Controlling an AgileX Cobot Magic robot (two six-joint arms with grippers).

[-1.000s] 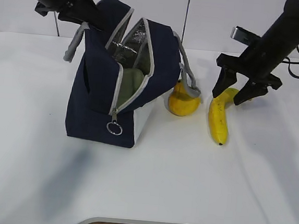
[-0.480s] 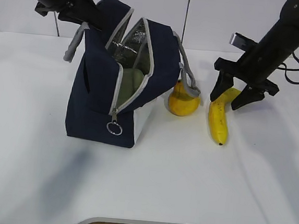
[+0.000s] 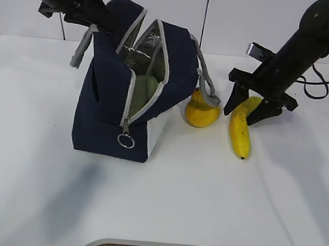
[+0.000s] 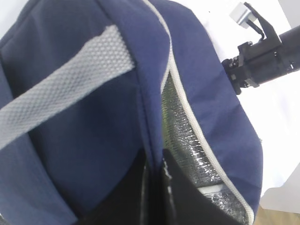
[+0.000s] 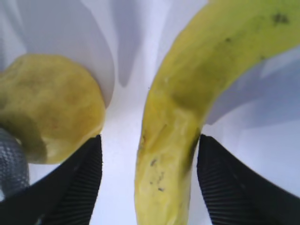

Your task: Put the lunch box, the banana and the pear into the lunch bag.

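We see the navy lunch bag (image 3: pixel 127 91) standing open on the white table (image 3: pixel 163 203), its edge pinched by the shut left end effector (image 3: pixel 96 14), with the green-lidded lunch box (image 3: pixel 144 92) already inside. The pear (image 3: pixel 201 110) and banana (image 3: pixel 240 128) lie on the table just beside the bag. The right wrist view shows the right end effector (image 5: pixel 149 180) wide open, straddling the banana without touching it.

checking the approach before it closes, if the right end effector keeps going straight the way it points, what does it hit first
Most likely the banana. The right end effector is open and points down at the table, its fingers either side of the fruit. The pear lies just outside the left finger; depth is hard to judge.
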